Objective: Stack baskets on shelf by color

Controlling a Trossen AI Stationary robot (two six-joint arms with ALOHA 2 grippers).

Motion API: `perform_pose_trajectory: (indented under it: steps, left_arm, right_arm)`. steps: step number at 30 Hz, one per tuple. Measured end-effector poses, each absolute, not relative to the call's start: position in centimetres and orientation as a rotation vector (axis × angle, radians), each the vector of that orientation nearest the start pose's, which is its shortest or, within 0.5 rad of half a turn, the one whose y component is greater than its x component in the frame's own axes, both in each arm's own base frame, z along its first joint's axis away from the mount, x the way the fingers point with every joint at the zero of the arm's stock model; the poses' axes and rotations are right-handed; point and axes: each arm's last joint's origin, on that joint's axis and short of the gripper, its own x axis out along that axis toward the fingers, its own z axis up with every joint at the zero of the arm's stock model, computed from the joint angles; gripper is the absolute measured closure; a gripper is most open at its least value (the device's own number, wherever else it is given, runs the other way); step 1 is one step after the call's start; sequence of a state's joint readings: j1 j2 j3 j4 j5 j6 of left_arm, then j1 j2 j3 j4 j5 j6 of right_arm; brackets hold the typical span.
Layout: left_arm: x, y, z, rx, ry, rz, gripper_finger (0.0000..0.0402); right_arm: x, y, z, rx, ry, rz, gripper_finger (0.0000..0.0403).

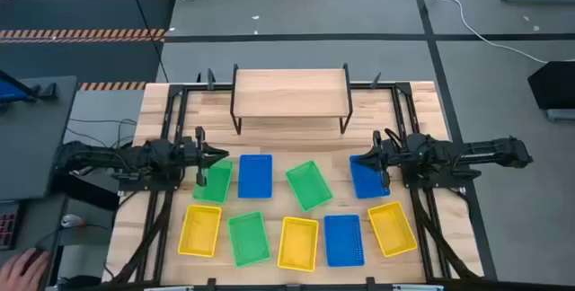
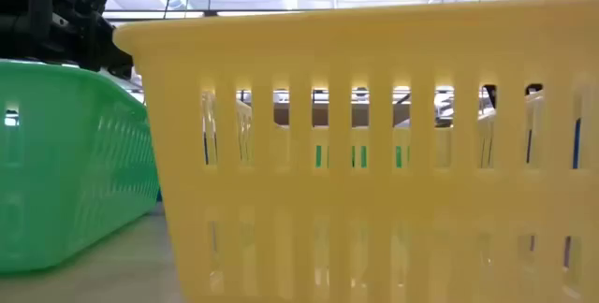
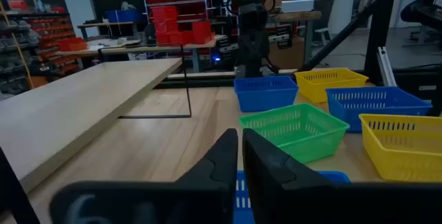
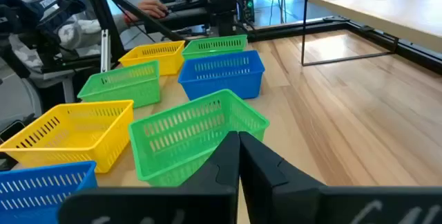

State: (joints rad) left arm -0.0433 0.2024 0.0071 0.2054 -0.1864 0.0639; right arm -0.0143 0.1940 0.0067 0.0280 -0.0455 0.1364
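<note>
Green basket point(image 1: 212, 184) beneath the left hand point(image 1: 218, 154) (fingers pressed together, as on the right hand point(image 1: 356, 159)) could be knocked unless the fingers spread first.

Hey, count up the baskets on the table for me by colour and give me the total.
Green baskets: 3
Blue baskets: 3
Yellow baskets: 3
Total: 9, all on the table; none on the shelf.
</note>
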Motion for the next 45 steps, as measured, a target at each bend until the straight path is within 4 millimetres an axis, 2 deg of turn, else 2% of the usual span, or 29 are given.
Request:
perform_pose_trajectory:
  steps: [45]
  left_arm:
    - [10.97, 0.06, 16.90, 0.063, -0.006, 0.143, 0.0373]
  right_arm:
    - [10.83, -0.03, 15.25, 0.141, 0.160, 0.020, 0.0387]
